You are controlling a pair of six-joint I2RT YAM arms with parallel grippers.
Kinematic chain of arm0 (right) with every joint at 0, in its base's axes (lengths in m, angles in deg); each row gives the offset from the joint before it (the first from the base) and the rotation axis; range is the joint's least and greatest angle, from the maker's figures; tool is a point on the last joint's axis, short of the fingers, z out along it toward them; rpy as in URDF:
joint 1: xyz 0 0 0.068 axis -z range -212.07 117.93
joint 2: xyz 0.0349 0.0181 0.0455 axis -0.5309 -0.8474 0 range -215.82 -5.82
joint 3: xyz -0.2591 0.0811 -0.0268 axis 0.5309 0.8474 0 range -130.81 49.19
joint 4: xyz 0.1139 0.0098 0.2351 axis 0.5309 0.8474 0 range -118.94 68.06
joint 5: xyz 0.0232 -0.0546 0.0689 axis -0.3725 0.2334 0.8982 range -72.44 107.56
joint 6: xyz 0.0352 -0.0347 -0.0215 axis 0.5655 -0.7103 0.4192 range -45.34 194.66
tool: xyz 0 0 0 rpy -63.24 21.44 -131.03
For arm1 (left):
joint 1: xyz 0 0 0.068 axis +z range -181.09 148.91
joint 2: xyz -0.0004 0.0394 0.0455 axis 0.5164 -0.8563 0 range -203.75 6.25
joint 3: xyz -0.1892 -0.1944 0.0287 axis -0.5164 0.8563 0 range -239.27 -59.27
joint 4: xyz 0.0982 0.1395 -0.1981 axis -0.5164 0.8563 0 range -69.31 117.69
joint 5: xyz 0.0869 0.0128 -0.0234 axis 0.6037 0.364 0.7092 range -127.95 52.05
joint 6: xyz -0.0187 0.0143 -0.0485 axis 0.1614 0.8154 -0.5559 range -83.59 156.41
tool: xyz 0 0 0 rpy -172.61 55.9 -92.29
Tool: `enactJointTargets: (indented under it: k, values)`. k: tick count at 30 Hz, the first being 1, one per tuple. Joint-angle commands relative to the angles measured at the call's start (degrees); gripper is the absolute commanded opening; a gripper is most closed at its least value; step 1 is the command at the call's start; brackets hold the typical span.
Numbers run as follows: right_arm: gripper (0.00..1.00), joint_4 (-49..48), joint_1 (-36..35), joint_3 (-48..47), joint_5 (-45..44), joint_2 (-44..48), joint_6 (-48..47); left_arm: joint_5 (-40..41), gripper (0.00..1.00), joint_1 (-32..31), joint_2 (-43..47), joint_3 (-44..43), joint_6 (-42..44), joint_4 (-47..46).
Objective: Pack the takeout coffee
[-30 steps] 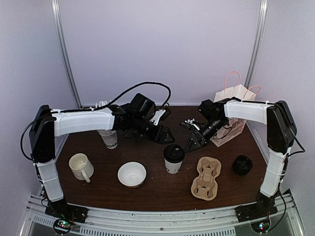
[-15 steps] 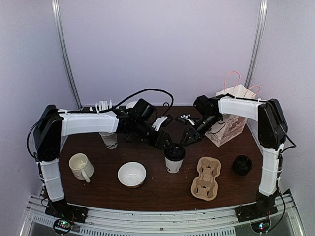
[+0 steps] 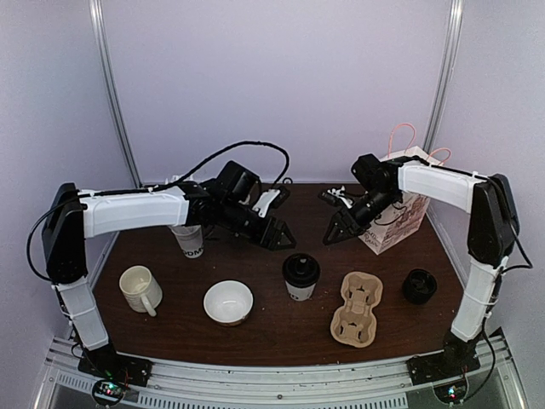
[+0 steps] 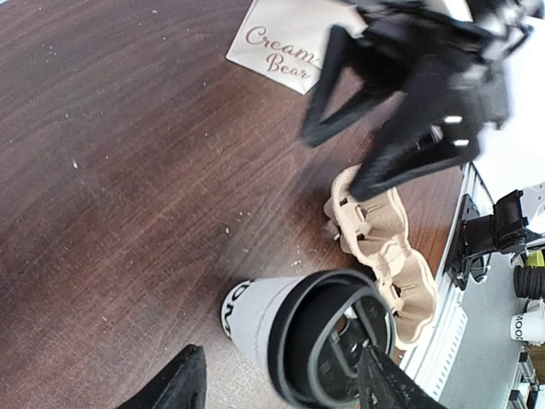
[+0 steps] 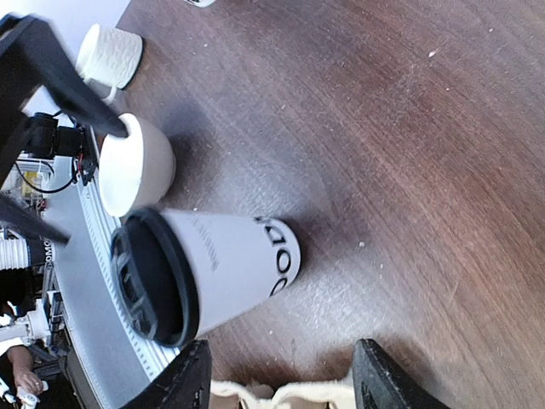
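Both angled inward — left arm (image 3: 136, 211), right arm (image 3: 434, 183), jaws apart near cup (image 3: 301, 274)

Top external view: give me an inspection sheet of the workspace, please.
Surface: dark wood table, light specks.
Job's things: lidded takeout cup upright, centre; pulp cup carrier empty beside it; paper bag back right.
Clutter: mug, bowl, cup of white plastic cutlery, black round item.
Grippers: left gripper and right gripper open, hovering behind the cup, holding nothing.
Cables: black cable looping over left arm.
Surroundings: pale walls, metal rails.
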Motion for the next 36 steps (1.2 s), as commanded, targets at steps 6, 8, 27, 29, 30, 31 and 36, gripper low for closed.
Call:
enactJointTargets:
  k: [6,8,27,29,30,31,36]
  values:
    - [0.60,-8.1,0.2,15.3,3.4,14.2,3.4,0.7,0.57,3.5,-1.5,-0.3,-5.7,-4.7]
    - [0.61,-16.0,-0.2,22.2,6.2,18.9,8.6,-1.7,0.54,4.4,-2.2,0.5,-7.4,-7.1]
    - [0.57,-21.4,-8.7,22.2,9.1,12.0,14.6,-12.1,0.47,3.6,-5.1,3.5,-13.9,-14.0]
    - [0.57,-21.1,-8.7,21.7,8.8,11.3,14.7,-12.1,0.45,3.5,-5.2,3.9,-13.8,-13.9]
    - [0.57,-21.2,-8.7,21.5,8.9,11.0,14.7,-12.1,0.44,3.5,-5.1,4.2,-13.8,-14.1]
    - [0.57,-21.2,-8.7,21.4,8.9,10.7,14.9,-12.1,0.43,3.4,-5.1,4.5,-13.9,-14.2]
    - [0.56,-20.8,-8.7,20.8,8.4,9.5,15.2,-13.0,0.38,3.3,-5.7,5.3,-13.9,-14.3]
